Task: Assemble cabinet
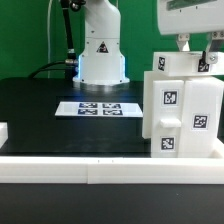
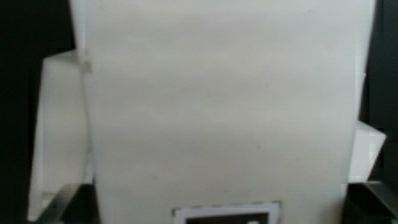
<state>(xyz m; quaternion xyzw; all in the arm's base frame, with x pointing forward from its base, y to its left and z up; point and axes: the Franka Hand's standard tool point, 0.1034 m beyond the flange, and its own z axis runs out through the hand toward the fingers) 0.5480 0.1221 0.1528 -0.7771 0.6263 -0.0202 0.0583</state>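
Observation:
The cabinet (image 1: pixel 183 105) is a large white box with black-and-white tags. It stands upright on the black table at the exterior view's right, just behind the front rail. My gripper (image 1: pixel 197 48) comes down from above onto its top, with a finger on each side of the upper white part that bears a tag. In the wrist view the cabinet's plain white face (image 2: pixel 214 110) fills the space between my fingers, with a tag at its edge. The jaws look closed against it. The fingertips are mostly hidden.
The marker board (image 1: pixel 100 107) lies flat mid-table in front of the arm's base (image 1: pixel 102 55). A long low white rail (image 1: pixel 90 163) edges the table's front. A small white piece (image 1: pixel 3 130) shows at the exterior view's left edge.

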